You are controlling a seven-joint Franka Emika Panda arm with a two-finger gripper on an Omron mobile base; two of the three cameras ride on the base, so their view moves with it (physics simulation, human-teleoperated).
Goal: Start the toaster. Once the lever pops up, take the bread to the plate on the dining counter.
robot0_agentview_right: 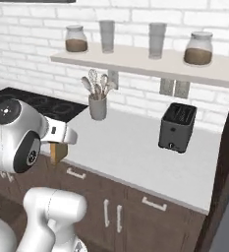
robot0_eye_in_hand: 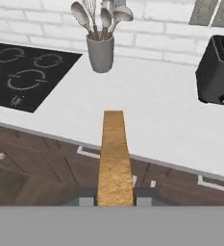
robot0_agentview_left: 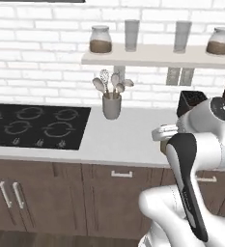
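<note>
Bread [robot0_eye_in_hand: 114,158] sits edge-on betw. the fingers [robot0_eye_in_hand: 84,199], pinched shut on it, held out in the air over the counter [robot0_eye_in_hand: 147,115] front edge, above the cabinet drawers [robot0_eye_in_hand: 46,163]. Prob. gripped by its broad faces so it lifted straight out of a slot. Toaster [robot0_agentview_right: 177,127] stands well apart at the counter's far right; utensil crock [robot0_agentview_right: 98,106] and hob [robot0_agentview_left: 34,125] beyond. Plate not seen, so carry still ahead.

Golden-brown bread [robot0_eye_in_hand: 114,158], dark grey toaster [robot0_agentview_right: 177,127], perhaps speckled white worktop [robot0_agentview_right: 130,147]
</note>
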